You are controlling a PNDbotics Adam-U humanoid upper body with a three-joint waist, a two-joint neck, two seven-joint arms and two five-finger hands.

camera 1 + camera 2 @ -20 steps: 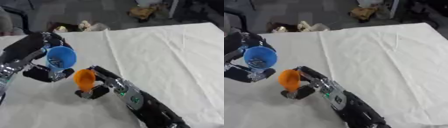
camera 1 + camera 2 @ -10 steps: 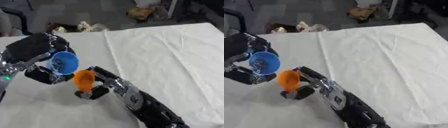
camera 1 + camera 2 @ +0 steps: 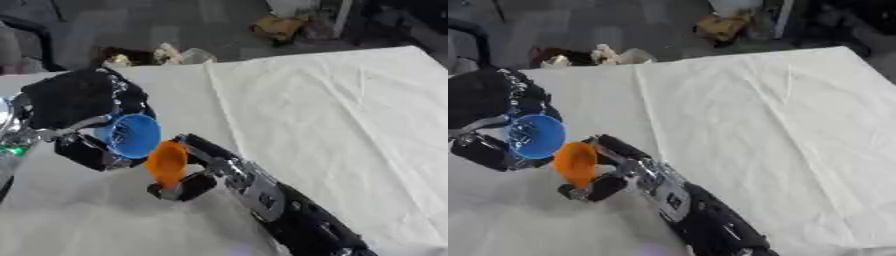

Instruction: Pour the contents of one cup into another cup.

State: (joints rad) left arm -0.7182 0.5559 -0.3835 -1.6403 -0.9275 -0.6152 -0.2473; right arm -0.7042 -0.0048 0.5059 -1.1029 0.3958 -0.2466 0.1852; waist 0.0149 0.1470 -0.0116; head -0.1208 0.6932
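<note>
My left hand (image 3: pixel 83 107) is curled round a blue cup (image 3: pixel 131 135), which is tipped on its side with its mouth facing right and toward the camera. Its rim is close to the rim of an orange cup (image 3: pixel 166 162), just to its lower right. My right hand (image 3: pixel 188 175) holds the orange cup, tilted with its mouth toward the blue cup. The right arm runs in from the lower right. What is inside either cup cannot be made out.
A white cloth (image 3: pixel 332 105) covers the table, creased, with free room to the right. Beyond the far edge, on the dark floor, lie small bits of clutter (image 3: pixel 144 55) and a brownish bag (image 3: pixel 276 27).
The blue cup has tipped further over, and now sits right against the orange cup. The whole picture shifted slightly, so the head moved too.
</note>
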